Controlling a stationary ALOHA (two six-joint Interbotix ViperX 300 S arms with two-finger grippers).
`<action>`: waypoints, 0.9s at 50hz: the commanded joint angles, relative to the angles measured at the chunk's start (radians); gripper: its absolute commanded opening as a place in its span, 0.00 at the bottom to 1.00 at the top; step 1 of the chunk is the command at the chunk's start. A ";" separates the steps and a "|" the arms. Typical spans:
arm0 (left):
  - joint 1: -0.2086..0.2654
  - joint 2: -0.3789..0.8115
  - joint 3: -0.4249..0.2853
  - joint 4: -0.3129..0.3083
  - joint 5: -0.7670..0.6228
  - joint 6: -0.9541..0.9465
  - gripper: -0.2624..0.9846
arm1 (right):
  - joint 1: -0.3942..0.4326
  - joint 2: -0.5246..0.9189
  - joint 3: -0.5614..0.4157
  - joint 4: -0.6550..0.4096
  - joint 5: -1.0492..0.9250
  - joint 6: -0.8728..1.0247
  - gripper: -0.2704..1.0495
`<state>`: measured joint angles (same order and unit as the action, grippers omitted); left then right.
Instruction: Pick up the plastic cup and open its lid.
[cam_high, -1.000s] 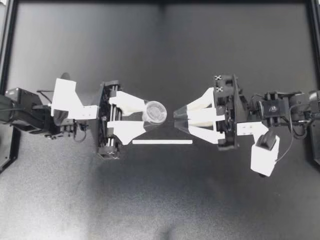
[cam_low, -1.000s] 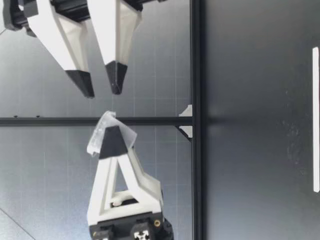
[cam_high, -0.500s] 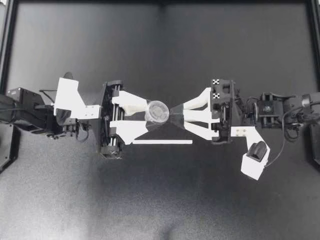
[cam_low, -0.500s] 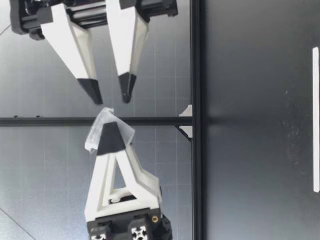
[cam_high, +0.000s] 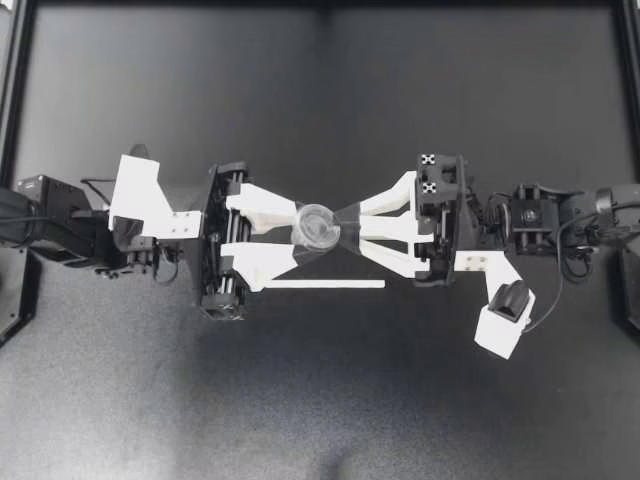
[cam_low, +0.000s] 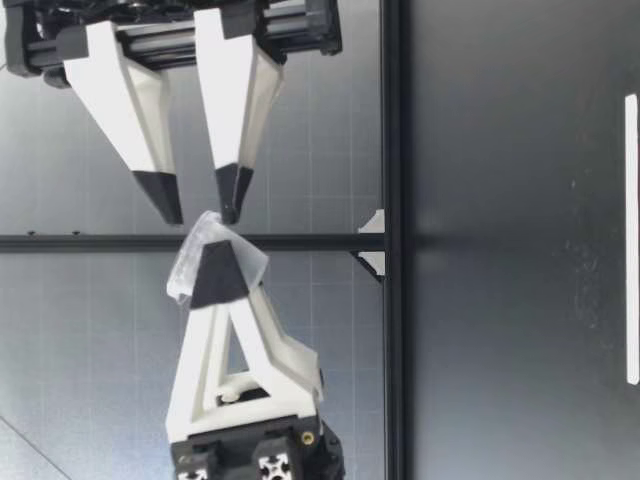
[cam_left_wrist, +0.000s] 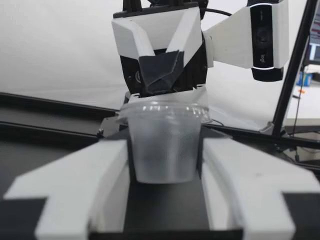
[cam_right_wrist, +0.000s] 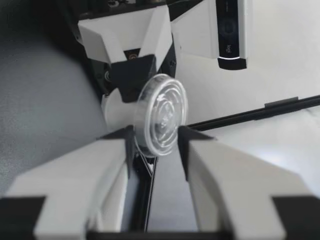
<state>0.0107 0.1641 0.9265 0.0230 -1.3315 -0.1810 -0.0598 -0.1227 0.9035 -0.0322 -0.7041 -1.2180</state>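
Two claws meet above the surface (cam_high: 320, 400): my left claw (cam_high: 297, 231) is clamped on the sides of the clear plastic cup (cam_high: 318, 225), its lid (cam_right_wrist: 161, 116) on, while my right claw (cam_high: 346, 226) stands partly open, its fingers (cam_right_wrist: 100, 170) flanking the lid's rim

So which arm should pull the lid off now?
The right one, I think. My left gripper is shut on the cup, so it is busy holding. My right gripper is open, with the lid between its fingers, ready to grab it.

cup (cam_high: 318, 224): clear glossy plastic | fingers (cam_high: 262, 206): matt white plastic | table (cam_high: 320, 100): matt blk
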 joint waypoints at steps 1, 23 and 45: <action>0.000 -0.008 -0.012 0.003 -0.005 -0.002 0.38 | 0.003 -0.023 -0.018 0.008 -0.015 0.003 0.53; 0.000 0.015 -0.025 0.003 0.060 -0.005 0.38 | 0.003 -0.106 0.015 0.014 -0.031 0.005 0.53; 0.000 -0.040 0.020 0.012 0.067 0.025 0.38 | 0.034 -0.126 0.092 0.121 -0.087 0.275 0.52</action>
<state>0.0107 0.1672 0.9449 0.0337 -1.2594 -0.1641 -0.0445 -0.2255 1.0032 0.0813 -0.7839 -1.0508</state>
